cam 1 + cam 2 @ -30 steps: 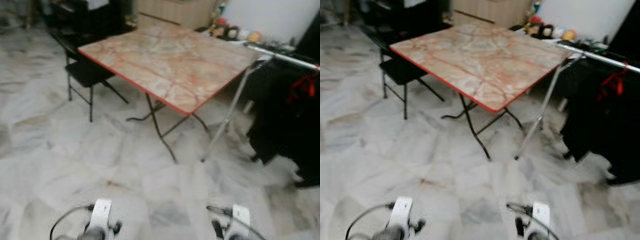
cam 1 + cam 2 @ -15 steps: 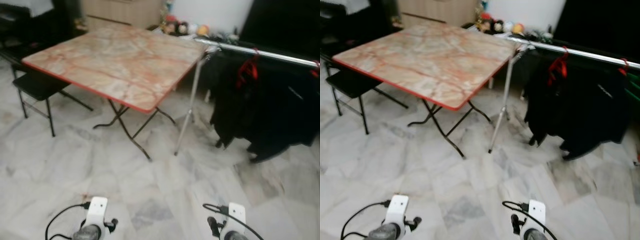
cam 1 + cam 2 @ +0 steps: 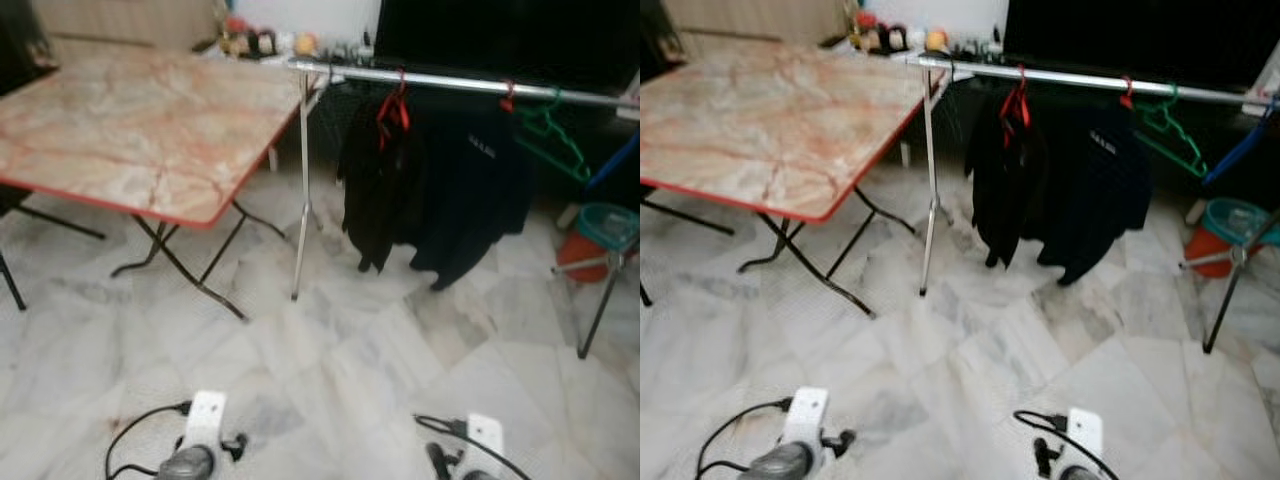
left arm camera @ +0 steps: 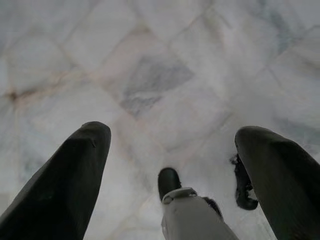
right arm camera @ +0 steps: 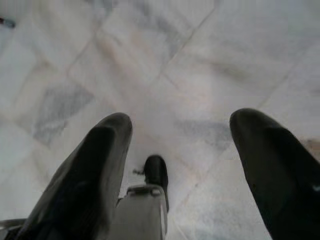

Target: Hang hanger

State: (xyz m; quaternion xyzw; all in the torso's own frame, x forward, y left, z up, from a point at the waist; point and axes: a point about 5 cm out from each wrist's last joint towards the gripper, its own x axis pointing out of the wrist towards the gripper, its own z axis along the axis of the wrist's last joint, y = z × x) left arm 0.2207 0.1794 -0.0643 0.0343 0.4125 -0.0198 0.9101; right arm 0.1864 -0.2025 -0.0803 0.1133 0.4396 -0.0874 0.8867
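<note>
rail ahead and to the right, both arms low and empty-handed

the clothes rail (image 3: 450,82) runs crosswise in front of the robot, its long axis left to right, well ahead of and above both grippers; it sits more to the right, so the right gripper (image 5: 175,165) is judged the nearer arm for a hang. the left gripper (image 4: 170,170) points down at the marble floor (image 3: 330,350) with jaws spread wide and nothing between them; the right one does the same. on the rail i count one green hanger (image 3: 548,135) hanging bare near the right end, two red hangers (image 3: 392,105), both apparently carrying dark clothes (image 3: 440,190). one folding table with a marble-look tabletop (image 3: 130,125) stands to the left, bare as far as the blur allows. no loose hanger can be made out within reach.
</note>
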